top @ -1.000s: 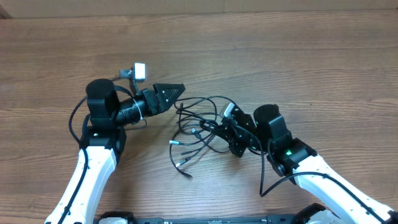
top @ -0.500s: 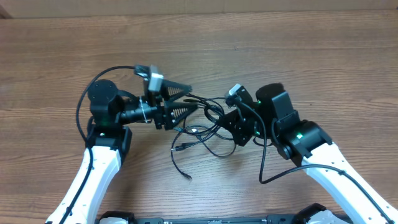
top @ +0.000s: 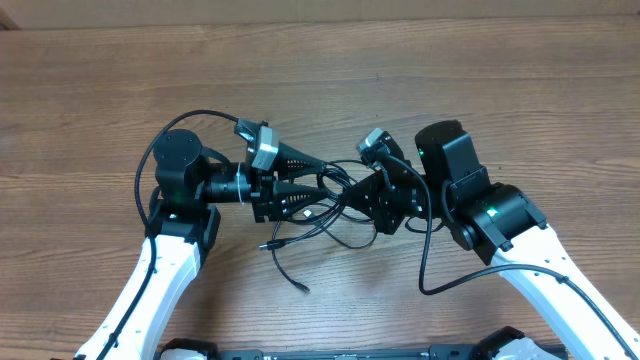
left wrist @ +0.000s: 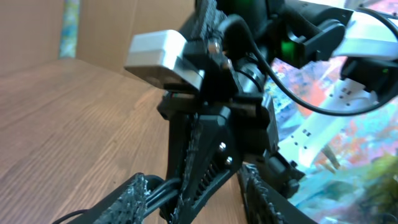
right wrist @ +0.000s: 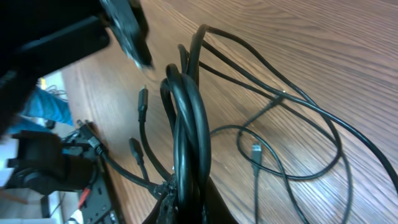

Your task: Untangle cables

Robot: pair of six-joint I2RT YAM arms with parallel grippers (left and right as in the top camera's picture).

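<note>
cables (top: 318, 212) sit as a tangled black clump over the wooden table (top: 500, 90), between the two arms and toward the near edge. the lower loops rest on the wood. one loose strand trails toward the near edge and ends in a small plug (top: 303, 287).

right end effector (top: 352, 200): closed together and clamped on a bundle of the cables. in the right wrist view the bundle (right wrist: 186, 124) rises out of the closed grip as several loops packed side by side and held above the wood. thinner strands fan out across the table to the right of it.

left end effector (top: 322, 183): aimed at the right one, tips close to it, at the left side of the clump. its fingers (left wrist: 127, 196) stand apart. several strands pass between them, close to the left-hand finger in the left wrist view. the strands are not clamped; whether a pad touches them cannot be told. in that view the right end effector (left wrist: 211, 149) fills the frame just ahead of the fingers.
</note>
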